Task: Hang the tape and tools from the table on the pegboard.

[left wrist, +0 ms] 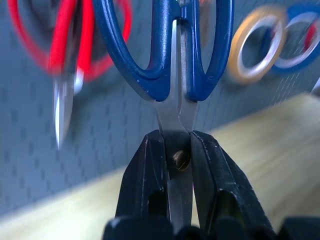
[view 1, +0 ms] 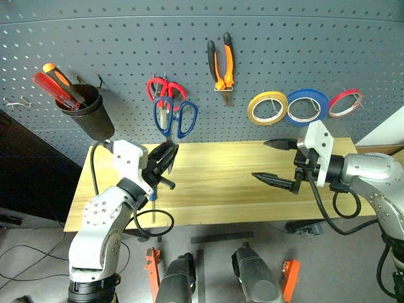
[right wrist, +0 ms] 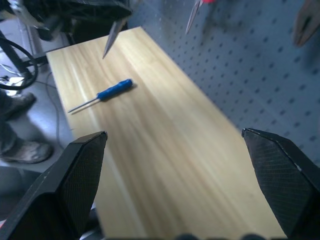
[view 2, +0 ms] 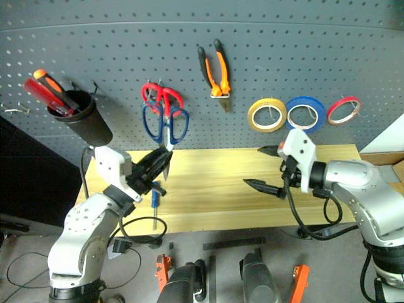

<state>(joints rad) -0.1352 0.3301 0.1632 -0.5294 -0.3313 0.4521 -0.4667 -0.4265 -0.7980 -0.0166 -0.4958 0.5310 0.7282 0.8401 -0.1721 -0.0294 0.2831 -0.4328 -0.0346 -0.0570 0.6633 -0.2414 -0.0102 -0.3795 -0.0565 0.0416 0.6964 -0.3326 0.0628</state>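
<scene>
My left gripper (view 1: 168,153) is shut on the blades of the dark blue-handled scissors (view 1: 176,118), just below the pivot (left wrist: 181,159). It holds them handles-up in front of the pegboard (view 1: 315,44), just below the red-handled scissors (view 1: 165,89). I cannot tell whether a hook carries them. A small blue-handled screwdriver (right wrist: 107,93) lies near the left front of the table (view 1: 252,196). The orange-and-black pliers (view 1: 221,63) and the thin red ring of tape (view 1: 345,103) hang on the board. My right gripper (view 1: 259,160) is open and empty above the table's right half.
A yellow roll (view 1: 267,108) and a blue roll (view 1: 307,106) hang beside the red tape. A black cup (view 1: 91,113) at the board's left holds red and orange screwdrivers. Bare hooks (view 1: 19,101) stick out at the far left.
</scene>
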